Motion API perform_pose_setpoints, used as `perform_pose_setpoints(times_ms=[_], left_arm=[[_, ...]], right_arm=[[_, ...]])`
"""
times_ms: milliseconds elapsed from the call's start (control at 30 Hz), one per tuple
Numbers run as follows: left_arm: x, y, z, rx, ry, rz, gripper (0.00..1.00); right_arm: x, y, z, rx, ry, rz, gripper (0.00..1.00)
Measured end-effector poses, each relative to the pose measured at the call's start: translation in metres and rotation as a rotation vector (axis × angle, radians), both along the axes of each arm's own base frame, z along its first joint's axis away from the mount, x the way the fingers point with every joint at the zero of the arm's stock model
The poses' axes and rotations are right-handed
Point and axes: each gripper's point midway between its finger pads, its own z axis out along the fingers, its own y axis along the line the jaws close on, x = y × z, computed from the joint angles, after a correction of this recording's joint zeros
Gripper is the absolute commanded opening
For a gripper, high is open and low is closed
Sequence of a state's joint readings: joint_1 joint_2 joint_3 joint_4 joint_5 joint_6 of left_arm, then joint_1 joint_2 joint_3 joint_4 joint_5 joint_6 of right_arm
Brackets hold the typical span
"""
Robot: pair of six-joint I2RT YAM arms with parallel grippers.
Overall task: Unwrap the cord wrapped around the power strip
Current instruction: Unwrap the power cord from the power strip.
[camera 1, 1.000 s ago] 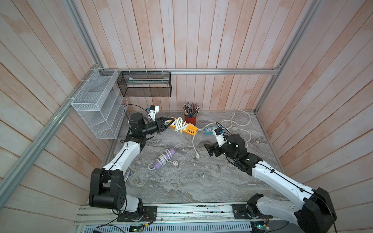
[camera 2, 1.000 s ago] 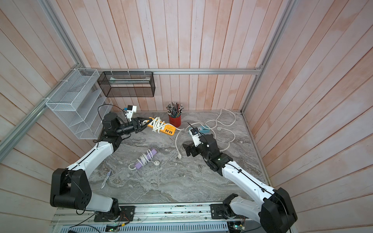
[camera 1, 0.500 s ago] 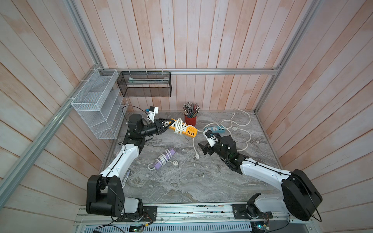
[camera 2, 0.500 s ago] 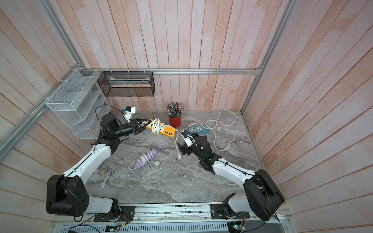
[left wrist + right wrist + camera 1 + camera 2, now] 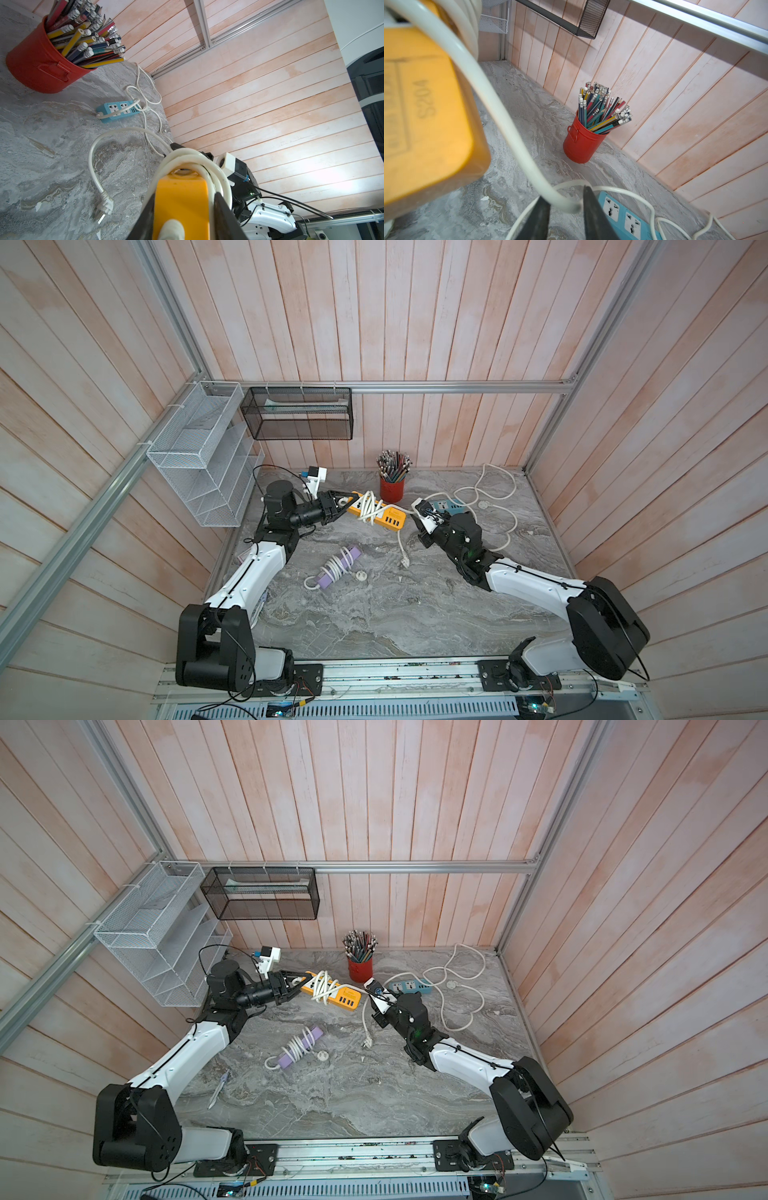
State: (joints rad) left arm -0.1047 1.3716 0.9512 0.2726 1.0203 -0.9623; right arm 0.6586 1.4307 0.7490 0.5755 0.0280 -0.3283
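Your black mesh basket [image 5: 299,423] holds something pale and flat; your red cup [image 5: 390,490] is packed with pencils [image 5: 394,464]. Just beside the cup, your left gripper [image 5: 348,506] clamps the yellow power strip [image 5: 386,519]. Your right gripper [image 5: 565,199], spread a second ago, now pinches the cord [image 5: 500,116].

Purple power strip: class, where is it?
In both top views the purple power strip lies on the table, nearer the left arm, in front of the yellow power strip.

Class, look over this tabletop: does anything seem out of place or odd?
One pen lies loose on the table beside the left arm, far from the red cup that holds the pencils. It looks dropped or strayed; nothing appears spilled or broken.
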Motion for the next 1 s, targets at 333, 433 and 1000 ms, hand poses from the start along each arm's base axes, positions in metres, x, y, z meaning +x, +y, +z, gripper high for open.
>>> perform_pose_setpoints(times_ms=[333,433,1000], left_arm=[[0.0,0.0,0.0,0.0,-0.002,0.0,0.0],[0.0,0.0,-0.001,0.0,0.0,0.0,0.0],[-0.002,-0.001,-0.017,0.003,0.031,-0.002,0.0]], right_arm=[[-0.009,-0.003,0.009,0.02,0.019,0.007,0.0],[-0.015,-0.007,0.022,0.043,0.012,0.004,0.0],[-0.051,-0.008,0.074,0.077,0.007,0.053,0.0]])
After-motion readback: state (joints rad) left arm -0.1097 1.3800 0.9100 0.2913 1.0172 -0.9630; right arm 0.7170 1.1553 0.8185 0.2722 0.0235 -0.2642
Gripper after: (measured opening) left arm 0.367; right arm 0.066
